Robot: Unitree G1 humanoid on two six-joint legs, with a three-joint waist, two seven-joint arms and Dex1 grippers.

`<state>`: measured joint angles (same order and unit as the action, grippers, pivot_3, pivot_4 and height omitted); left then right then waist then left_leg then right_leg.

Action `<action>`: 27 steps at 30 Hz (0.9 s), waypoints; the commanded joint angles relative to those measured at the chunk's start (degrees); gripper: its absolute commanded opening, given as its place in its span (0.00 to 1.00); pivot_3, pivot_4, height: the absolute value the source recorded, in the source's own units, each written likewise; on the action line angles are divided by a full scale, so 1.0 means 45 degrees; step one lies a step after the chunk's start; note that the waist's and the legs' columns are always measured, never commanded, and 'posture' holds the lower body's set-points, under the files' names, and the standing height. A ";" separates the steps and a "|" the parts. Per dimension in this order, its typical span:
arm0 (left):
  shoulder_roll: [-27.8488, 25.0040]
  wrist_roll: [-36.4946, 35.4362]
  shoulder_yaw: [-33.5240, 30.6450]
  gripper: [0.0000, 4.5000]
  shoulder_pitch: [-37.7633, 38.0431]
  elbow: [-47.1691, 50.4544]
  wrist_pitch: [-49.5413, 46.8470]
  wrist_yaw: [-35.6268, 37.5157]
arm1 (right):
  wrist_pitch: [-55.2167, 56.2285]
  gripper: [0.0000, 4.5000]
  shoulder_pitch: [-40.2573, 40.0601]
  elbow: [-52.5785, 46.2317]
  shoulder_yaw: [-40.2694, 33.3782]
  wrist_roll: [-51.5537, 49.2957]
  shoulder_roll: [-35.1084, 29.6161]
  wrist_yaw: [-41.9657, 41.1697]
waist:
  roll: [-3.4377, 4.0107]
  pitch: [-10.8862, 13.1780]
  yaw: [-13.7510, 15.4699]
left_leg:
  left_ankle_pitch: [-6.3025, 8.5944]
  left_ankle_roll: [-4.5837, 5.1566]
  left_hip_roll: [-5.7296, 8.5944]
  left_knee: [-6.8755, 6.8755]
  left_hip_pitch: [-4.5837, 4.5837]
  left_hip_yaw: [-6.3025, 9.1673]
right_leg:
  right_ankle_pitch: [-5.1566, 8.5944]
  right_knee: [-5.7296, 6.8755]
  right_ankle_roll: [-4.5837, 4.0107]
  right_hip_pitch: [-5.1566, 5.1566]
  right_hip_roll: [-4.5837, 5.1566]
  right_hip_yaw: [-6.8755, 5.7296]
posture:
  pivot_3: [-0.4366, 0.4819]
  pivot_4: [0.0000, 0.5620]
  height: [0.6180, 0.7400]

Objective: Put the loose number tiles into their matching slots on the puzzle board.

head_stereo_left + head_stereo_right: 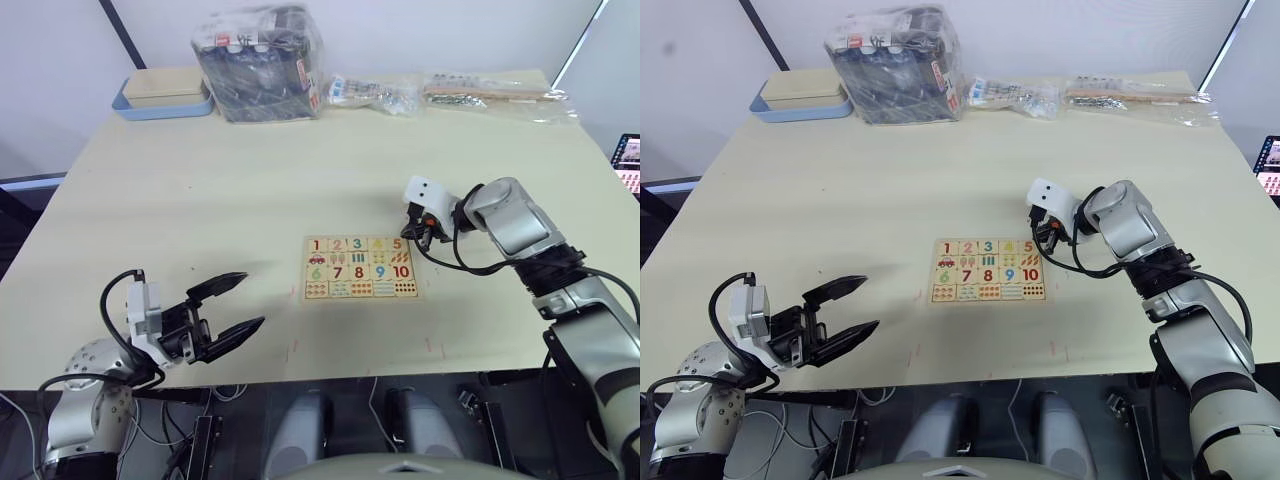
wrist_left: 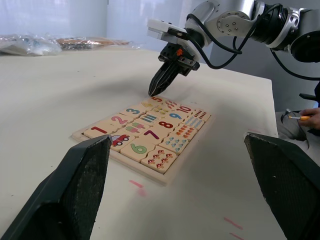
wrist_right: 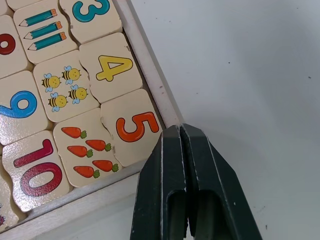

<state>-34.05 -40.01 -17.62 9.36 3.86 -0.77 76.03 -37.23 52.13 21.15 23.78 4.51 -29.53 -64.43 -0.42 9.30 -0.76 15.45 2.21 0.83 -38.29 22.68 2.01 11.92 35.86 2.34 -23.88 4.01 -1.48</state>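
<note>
The flat light-wood puzzle board [image 1: 360, 268] lies in the middle of the pale table [image 1: 200, 190]; the small square number tiles 1 to 5 [image 2: 131, 112] all sit in its top row; the right gripper [image 3: 181, 131], fingers pressed together and holding nothing, points at the board's corner by the orange 5 tile [image 3: 134, 126]; the left gripper [image 1: 238, 302] hangs well left of the board, fingers spread wide.

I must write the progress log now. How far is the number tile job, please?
It looks almost finished. Tiles 1 to 5 all sit in the top row of the puzzle board; the 5 tile lies in its corner slot. The right gripper, jaws shut and empty, is at the board's rim beside it. The left gripper is open, away from the board. Nothing seems left but withdrawing.
</note>
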 commanded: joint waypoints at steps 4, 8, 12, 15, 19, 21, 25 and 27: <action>0.0072 -0.0051 -0.0251 1.00 0.0087 0.0229 0.0166 -0.0120 | 0.0171 0.01 -0.0370 -0.1733 -0.0802 -0.0650 -0.0709 -0.0350 | 0.0000 0.0000 0.0016 | 0.0000 0.0000 0.0000 0.0000 0.0000 0.0000 | 0.0000 -0.0001 0.0000 0.0000 0.0002 0.0000 | 0.48 0.27 1.00; 0.0168 0.0083 -0.0259 1.00 0.0097 0.0349 0.0009 -0.0718 | 0.0491 0.01 -0.1580 -0.3364 -0.1616 -0.1366 -0.1323 -0.0338 | -0.0003 -0.0002 0.0047 | 0.0001 0.0002 0.0001 -0.0002 0.0001 0.0004 | 0.0000 -0.0004 0.0000 0.0008 0.0005 -0.0003 | 0.48 0.27 1.00; 0.0236 0.0193 -0.0258 1.00 0.0122 0.0390 -0.0081 -0.1212 | 0.1046 0.01 -0.2993 -0.4888 -0.3260 -0.2518 -0.1136 0.0414 | -0.0004 -0.0002 0.0039 | 0.0002 0.0002 -0.0002 -0.0003 -0.0003 0.0010 | 0.0001 -0.0003 0.0001 0.0012 0.0004 -0.0005 | 0.48 0.27 1.00; 0.0216 0.0309 -0.0258 1.00 0.0104 0.0254 -0.0142 -0.1565 | 0.2015 0.01 -0.4538 -0.6219 -0.4850 -0.4077 -0.0699 0.0531 | -0.0008 -0.0004 0.0045 | 0.0001 0.0002 -0.0006 -0.0003 -0.0006 0.0013 | 0.0000 0.0002 0.0002 0.0015 0.0001 -0.0004 | 0.48 0.27 1.00; 0.0199 0.0458 -0.0277 1.00 0.0133 0.0094 -0.0330 -0.1948 | 0.2304 0.01 -0.6514 -0.7690 -0.6413 -0.5857 -0.0413 0.0627 | -0.0009 -0.0005 0.0083 | 0.0002 0.0004 -0.0004 -0.0009 -0.0016 0.0011 | -0.0008 -0.0002 0.0015 0.0032 0.0003 0.0000 | 0.48 0.27 1.00; 0.0211 0.0487 -0.0336 1.00 0.0163 0.0041 -0.0385 -0.2101 | 0.2516 0.01 -0.7580 -0.8419 -0.7179 -0.6369 -0.0388 0.0985 | -0.0011 -0.0005 0.0145 | 0.0002 0.0005 -0.0002 -0.0010 -0.0018 0.0013 | -0.0008 -0.0004 0.0017 0.0038 0.0005 -0.0003 | 0.48 0.27 1.00; 0.0132 0.0570 -0.0483 1.00 0.0331 0.0017 -0.0929 -0.2848 | 0.2013 0.15 -0.9801 -0.9647 -0.8438 -0.7415 -0.0768 0.1373 | -0.0010 -0.0005 0.0252 | 0.0003 0.0007 -0.0002 -0.0011 -0.0024 0.0003 | -0.0009 -0.0002 0.0020 0.0038 0.0006 0.0013 | 0.48 0.27 1.00; 0.0086 0.0595 -0.0520 1.00 0.0452 0.0084 -0.1065 -0.2971 | 0.2180 0.35 -1.0683 -1.0036 -0.8890 -0.7519 -0.1018 0.1495 | -0.0012 -0.0006 0.0293 | 0.0003 0.0007 -0.0006 -0.0010 -0.0034 0.0003 | -0.0007 0.0000 0.0022 0.0043 0.0003 0.0013 | 0.48 0.27 1.00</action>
<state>-33.10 -37.26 -18.34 10.92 3.61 -5.03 63.38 -28.41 5.54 -20.53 -13.01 -27.62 -33.11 -58.29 -0.48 9.27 0.56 15.47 2.24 0.80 -38.34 22.50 2.00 11.90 35.86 2.43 -23.68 4.02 -1.40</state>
